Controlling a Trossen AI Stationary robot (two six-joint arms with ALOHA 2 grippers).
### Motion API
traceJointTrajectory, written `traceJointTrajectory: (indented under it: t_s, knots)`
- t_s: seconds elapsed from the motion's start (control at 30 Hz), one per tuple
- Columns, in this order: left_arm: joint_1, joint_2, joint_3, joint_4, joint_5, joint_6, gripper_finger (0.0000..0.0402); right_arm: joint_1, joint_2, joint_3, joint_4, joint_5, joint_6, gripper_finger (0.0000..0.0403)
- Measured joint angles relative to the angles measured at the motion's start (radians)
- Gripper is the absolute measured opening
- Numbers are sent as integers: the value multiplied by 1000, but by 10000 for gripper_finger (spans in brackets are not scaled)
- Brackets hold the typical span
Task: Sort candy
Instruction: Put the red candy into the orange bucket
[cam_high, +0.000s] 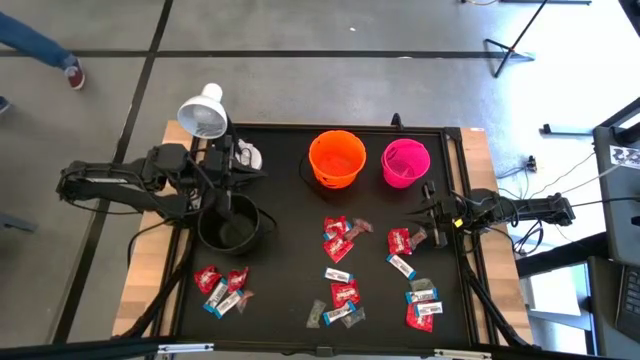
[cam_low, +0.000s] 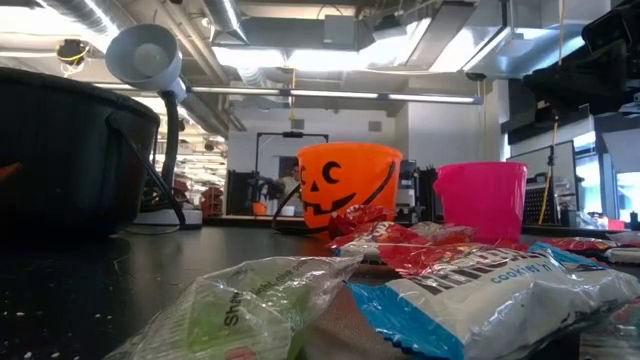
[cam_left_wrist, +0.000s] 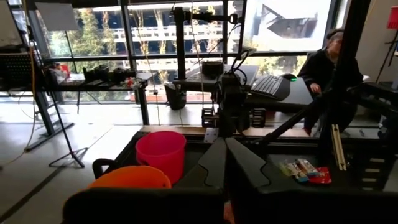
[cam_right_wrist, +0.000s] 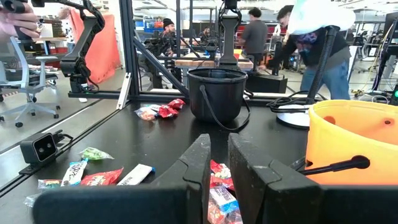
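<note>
The right gripper (cam_high: 432, 222), fingers slightly parted and empty, hovered low beside the small red and blue-and-white wrapped candy (cam_high: 400, 241), which lay scattered across the black table (cam_high: 285, 265) just ahead.

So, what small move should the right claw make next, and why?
Probably ease the right claw forward onto the red candy just ahead of it. That piece lies nearest to it, with a blue-and-white candy beside it, and I cannot see that anything is held yet. The left claw waits shut above the black bucket.
</note>
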Motion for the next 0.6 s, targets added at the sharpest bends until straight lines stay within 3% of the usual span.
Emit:
traceJointTrajectory:
  t_s: [0.6]
  knots:
    - [0, 0, 0, -4, 0, 20, 0, 0, 0, 0, 0, 0, 0, 58]
